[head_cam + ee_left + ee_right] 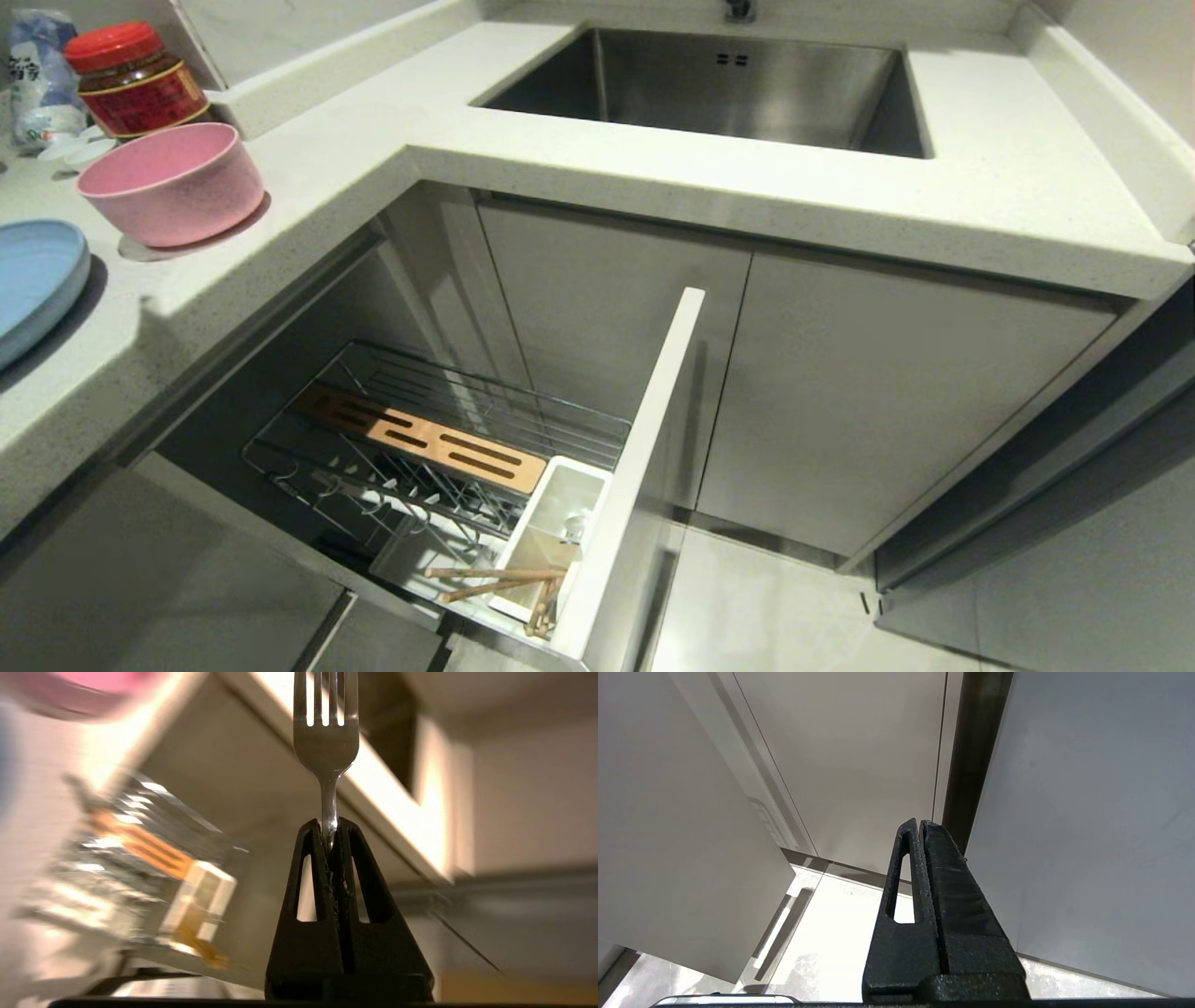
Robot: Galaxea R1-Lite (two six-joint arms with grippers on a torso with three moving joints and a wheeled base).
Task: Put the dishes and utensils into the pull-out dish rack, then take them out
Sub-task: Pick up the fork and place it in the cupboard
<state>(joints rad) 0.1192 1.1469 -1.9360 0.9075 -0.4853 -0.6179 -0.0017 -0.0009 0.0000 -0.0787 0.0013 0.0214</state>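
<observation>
My left gripper (330, 826) is shut on the neck of the silver fork (326, 737), whose tines point away from the wrist; neither shows in the head view. The pull-out dish rack (448, 439) stands drawn out below the counter, blurred in the left wrist view as the rack (140, 858). The chopsticks (495, 581) lie across its white utensil bin (560, 532). On the counter at the left sit the pink bowl (173, 182) and the light-blue plate (33, 280). My right gripper (920, 823) is shut and empty, parked low by the cabinet fronts.
The rack's white front panel (635, 485) juts out into the floor space. A steel sink (709, 84) is sunk into the counter behind. A red-lidded jar (131, 79) and a bag (37, 75) stand at the counter's far left.
</observation>
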